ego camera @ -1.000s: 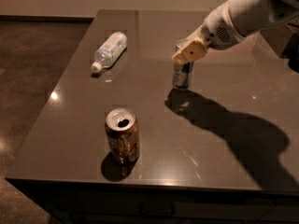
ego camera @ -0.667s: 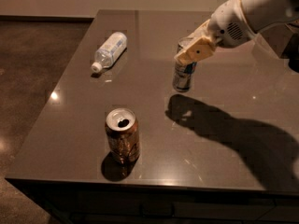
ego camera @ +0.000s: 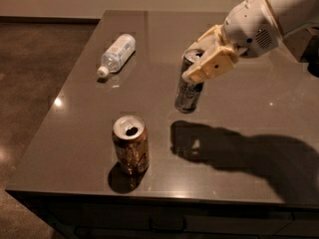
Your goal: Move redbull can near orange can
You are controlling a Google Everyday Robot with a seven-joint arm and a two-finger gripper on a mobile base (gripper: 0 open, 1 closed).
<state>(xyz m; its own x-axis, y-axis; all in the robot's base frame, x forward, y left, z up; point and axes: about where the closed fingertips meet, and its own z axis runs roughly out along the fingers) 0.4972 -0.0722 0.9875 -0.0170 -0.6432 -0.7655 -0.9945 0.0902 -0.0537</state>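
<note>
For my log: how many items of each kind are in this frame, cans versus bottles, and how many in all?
Cans: 2 (redbull can, held tilted above the table in the gripper; orange can, standing)
Bottles: 1 (plastic bottle, lying down)
Total: 3

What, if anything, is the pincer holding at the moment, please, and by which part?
The pincer, over the middle of the table, grips the redbull can by its upper end, near the rim; the can hangs tilted, off the surface.
</note>
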